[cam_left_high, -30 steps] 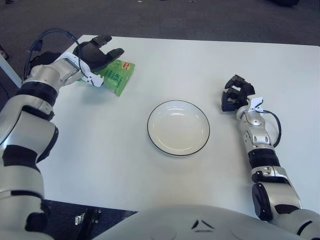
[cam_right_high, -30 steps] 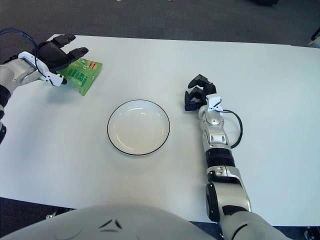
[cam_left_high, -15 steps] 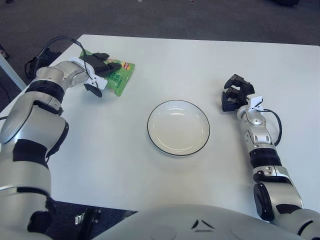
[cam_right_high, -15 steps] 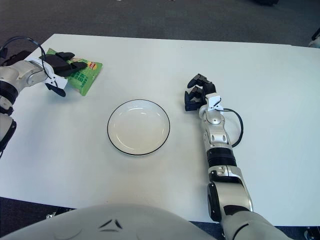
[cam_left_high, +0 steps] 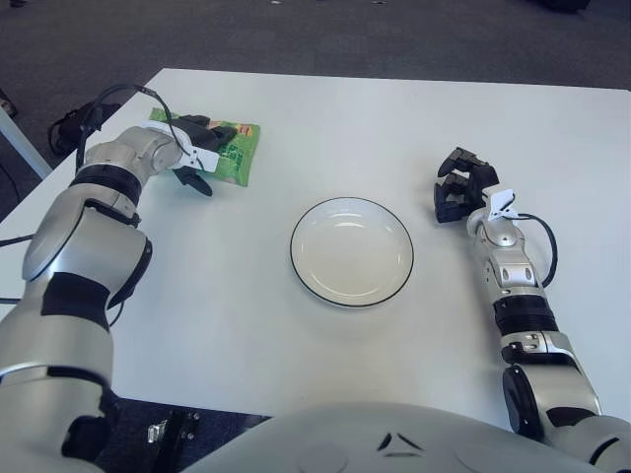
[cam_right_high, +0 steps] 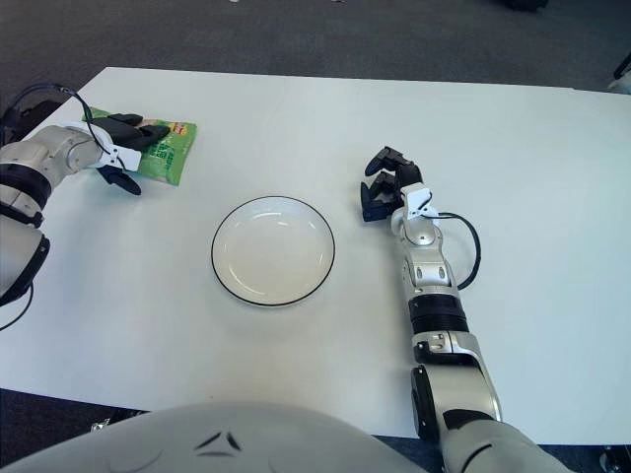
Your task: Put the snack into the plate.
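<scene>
left hand (cam_left_high: 197, 158): your fingers are open over the snack (cam_left_high: 229, 153), not yet holding it
right hand (cam_left_high: 460, 187): curled, holding nothing, beside the plate (cam_left_high: 352, 251), clear of your drop

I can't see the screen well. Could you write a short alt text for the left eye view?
A humanoid robot's left hand is open over a green foil snack packet lying near the far left corner of a white rectangular table. An empty round white plate with a dark rim sits mid-table, apart from the packet. The right hand shows to the plate's right, fingers curled, holding nothing.
</scene>
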`<action>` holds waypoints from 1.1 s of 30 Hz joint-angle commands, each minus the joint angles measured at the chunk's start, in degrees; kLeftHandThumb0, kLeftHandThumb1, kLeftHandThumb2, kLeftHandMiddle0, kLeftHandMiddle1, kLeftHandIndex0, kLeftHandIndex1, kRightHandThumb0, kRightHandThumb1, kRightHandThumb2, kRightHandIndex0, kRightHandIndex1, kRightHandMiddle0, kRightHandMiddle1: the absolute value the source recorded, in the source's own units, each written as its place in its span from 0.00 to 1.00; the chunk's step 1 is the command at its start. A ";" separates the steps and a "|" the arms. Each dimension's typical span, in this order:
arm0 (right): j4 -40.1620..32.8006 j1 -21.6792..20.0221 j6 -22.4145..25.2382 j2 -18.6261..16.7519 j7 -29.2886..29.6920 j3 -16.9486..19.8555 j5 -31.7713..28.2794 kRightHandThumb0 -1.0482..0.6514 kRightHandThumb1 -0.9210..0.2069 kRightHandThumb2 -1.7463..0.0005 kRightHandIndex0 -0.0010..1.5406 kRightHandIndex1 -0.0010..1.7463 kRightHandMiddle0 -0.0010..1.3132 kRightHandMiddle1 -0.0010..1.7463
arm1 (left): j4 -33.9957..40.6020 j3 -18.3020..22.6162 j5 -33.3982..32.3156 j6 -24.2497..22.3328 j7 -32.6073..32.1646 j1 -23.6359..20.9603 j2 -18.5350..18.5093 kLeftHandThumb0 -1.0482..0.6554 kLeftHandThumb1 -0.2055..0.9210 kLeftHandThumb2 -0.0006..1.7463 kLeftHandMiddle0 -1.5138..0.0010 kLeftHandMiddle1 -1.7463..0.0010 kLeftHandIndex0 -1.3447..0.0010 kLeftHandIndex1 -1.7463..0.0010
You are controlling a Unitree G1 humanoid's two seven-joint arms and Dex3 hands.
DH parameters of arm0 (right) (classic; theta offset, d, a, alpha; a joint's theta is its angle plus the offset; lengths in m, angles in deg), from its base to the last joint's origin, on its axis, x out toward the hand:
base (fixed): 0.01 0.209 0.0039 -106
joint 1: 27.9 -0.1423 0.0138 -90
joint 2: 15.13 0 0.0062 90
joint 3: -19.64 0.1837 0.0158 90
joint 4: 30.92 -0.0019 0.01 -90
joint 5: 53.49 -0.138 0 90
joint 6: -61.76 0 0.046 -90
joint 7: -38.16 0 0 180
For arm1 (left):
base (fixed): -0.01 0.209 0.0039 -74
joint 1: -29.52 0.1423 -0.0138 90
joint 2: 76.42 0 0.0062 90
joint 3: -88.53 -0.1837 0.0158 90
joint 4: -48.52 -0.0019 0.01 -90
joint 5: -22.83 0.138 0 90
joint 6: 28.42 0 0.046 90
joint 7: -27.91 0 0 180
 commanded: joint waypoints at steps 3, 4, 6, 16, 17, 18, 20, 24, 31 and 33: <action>2.20 4.13 5.52 0.15 -1.92 -1.77 1.85 0.61 0.87 0.00 0.58 1.00 0.51 1.00 | -0.98 -0.03 -1.16 -3.28 -0.50 2.80 1.25 0.09 0.75 0.24 1.00 1.00 1.00 1.00; 2.10 4.18 5.67 0.20 -2.03 -1.83 1.90 0.61 0.87 0.00 0.58 1.00 0.51 1.00 | -0.99 -0.08 -1.25 -3.75 -1.20 3.04 1.39 0.08 0.75 0.24 1.00 1.00 1.00 1.00; 1.79 4.32 5.89 0.35 -2.42 -2.05 1.97 0.61 0.87 0.00 0.58 1.00 0.51 1.00 | -1.09 0.02 -1.30 -5.38 -4.87 4.03 1.75 0.08 0.76 0.25 1.00 1.00 1.00 1.00; 0.49 4.97 6.33 1.26 -4.12 -2.91 2.48 0.61 0.88 0.00 0.58 1.00 0.53 0.98 | -1.28 -0.07 -0.98 -10.80 -26.21 9.09 3.68 0.18 0.78 0.36 0.93 0.69 1.00 0.83; 0.41 5.00 6.41 1.35 -4.23 -3.05 2.57 0.61 0.88 0.00 0.58 1.00 0.53 0.98 | -1.49 -0.25 -0.82 -11.81 -28.11 9.72 4.11 0.22 0.74 0.40 0.93 0.56 1.00 0.75; 0.34 5.02 6.46 1.41 -4.29 -3.17 2.62 0.61 0.88 0.00 0.58 1.00 0.53 0.98 | -1.66 -0.40 -0.72 -12.49 -29.39 10.12 4.39 0.26 0.69 0.45 0.93 0.46 1.00 0.67; 0.15 5.09 6.43 1.57 -4.40 -3.47 2.79 0.61 0.88 0.00 0.58 1.00 0.53 0.98 | -1.91 -0.40 -0.81 -13.89 -32.93 11.35 4.99 0.31 0.63 0.51 0.93 0.33 1.00 0.55; -0.12 5.12 6.89 2.16 -5.56 -4.13 2.85 0.61 0.88 0.00 0.58 1.00 0.53 0.98 | -2.28 -0.08 -1.14 -15.90 -40.15 13.16 5.64 0.60 0.59 0.61 0.76 0.09 0.90 0.16; -0.44 5.43 5.65 2.97 -6.53 -5.29 3.79 0.61 0.89 0.00 0.59 1.00 0.56 0.95 | -2.19 -1.65 0.08 -15.82 -46.14 13.46 5.63 0.61 0.38 0.79 0.55 0.09 0.63 0.01; -0.43 5.36 5.68 3.11 -6.72 -5.46 4.03 0.61 0.90 0.00 0.59 1.00 0.57 0.94 | -2.14 -1.84 0.22 -15.72 -46.74 13.42 5.61 0.62 0.32 0.83 0.52 0.10 0.58 0.01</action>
